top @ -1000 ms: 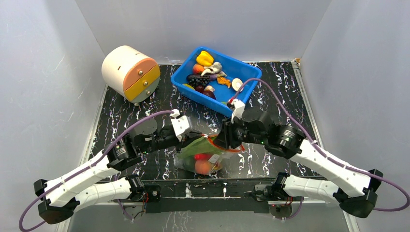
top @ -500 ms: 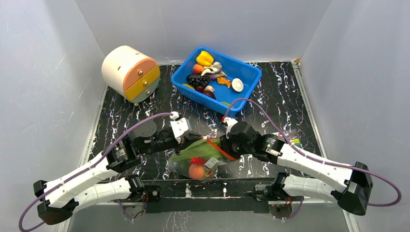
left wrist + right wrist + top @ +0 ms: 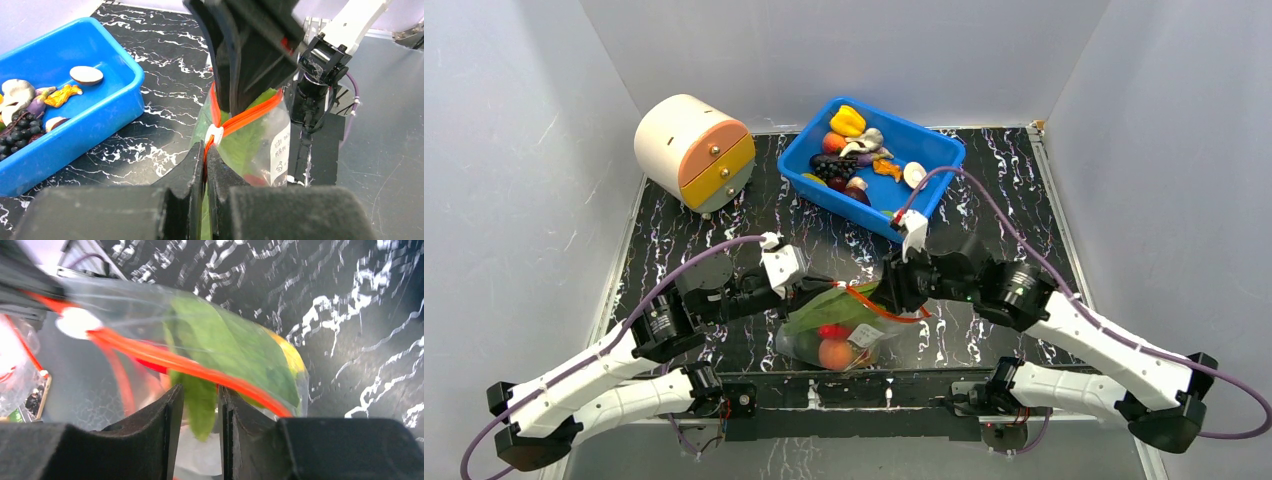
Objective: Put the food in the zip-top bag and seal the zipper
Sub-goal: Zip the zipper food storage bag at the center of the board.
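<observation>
My left pincer [image 3: 205,156] clenches and my right pincer [image 3: 200,396] opens at the orange zipper [image 3: 250,114] of the clear bag [image 3: 262,145], which holds green leaves [image 3: 235,350] and a peach [image 3: 832,354].

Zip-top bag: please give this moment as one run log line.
stage: sealing | left gripper: jaws shut on zipper | right gripper: jaws opening at zip-top bag mouth | food: inside bag | seal: cannot tell
</observation>
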`<action>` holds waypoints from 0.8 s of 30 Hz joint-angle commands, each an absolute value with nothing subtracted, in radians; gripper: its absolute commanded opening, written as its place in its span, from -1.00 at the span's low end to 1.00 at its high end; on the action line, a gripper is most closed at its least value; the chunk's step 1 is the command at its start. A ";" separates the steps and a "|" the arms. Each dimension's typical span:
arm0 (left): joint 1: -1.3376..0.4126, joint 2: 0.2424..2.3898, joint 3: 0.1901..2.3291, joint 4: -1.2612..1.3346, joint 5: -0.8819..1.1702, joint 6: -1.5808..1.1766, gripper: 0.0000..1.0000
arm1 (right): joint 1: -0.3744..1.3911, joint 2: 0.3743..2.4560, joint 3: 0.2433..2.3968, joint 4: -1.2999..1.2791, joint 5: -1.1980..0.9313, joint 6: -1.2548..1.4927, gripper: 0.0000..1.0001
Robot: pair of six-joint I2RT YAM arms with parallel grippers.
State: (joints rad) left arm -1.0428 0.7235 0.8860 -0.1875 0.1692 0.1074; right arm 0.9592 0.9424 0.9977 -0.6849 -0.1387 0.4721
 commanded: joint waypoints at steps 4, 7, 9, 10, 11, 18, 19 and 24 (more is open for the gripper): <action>-1.044 0.679 0.872 -0.100 0.238 0.088 -1.00 | 0.957 0.940 1.249 -0.768 -0.210 0.263 -0.34; -1.044 0.661 0.864 -0.096 0.230 0.085 -1.00 | 0.957 0.945 1.287 -0.761 -0.239 0.194 -0.32; -1.043 0.658 0.866 -0.103 0.233 0.084 -1.00 | 0.957 0.937 1.285 -0.728 -0.285 0.134 -0.28; -1.044 0.659 0.869 -0.106 0.240 0.084 -1.00 | 0.957 0.932 1.277 -0.703 -0.309 0.110 -0.26; -1.043 0.660 0.871 -0.109 0.247 0.082 -1.00 | 0.957 0.927 1.265 -0.668 -0.333 0.090 -0.25; -1.044 0.674 0.874 -0.091 0.276 0.060 -1.00 | 0.957 0.942 1.193 -0.458 -0.458 -0.021 0.02; -1.043 0.677 0.874 -0.088 0.276 0.058 -1.00 | 0.957 0.957 1.194 -0.446 -0.473 -0.035 0.03; -1.043 0.717 0.908 -0.104 0.307 0.064 -1.00 | 0.957 1.024 1.217 -0.473 -0.531 -0.126 0.05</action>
State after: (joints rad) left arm -1.0428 0.7002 0.8513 -0.1707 0.2619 0.0654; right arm 0.9592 0.9897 1.1931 -0.5411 -0.4641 -0.0189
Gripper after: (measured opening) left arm 0.014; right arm 0.523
